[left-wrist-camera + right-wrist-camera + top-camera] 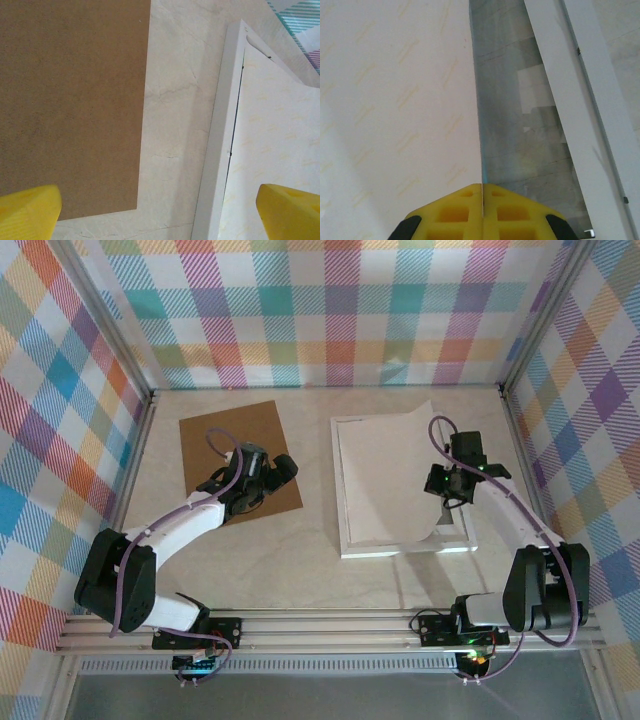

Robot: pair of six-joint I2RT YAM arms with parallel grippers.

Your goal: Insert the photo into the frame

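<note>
yellow right gripper [482,189] tight on photo [395,100] edge over frame [554,75]; left gripper [160,212] apart

Left arm stretches forward with the elbow bent, its hand [282,470] wide open, yellow fingertips [30,212] far apart. Right arm's folded up and leaning inward, hand [482,202] pinched tight on the photo [395,100] edge.

Photo [390,475], pale back upward, lying askew across white-bordered frame [400,548], its right edge raised
</note>
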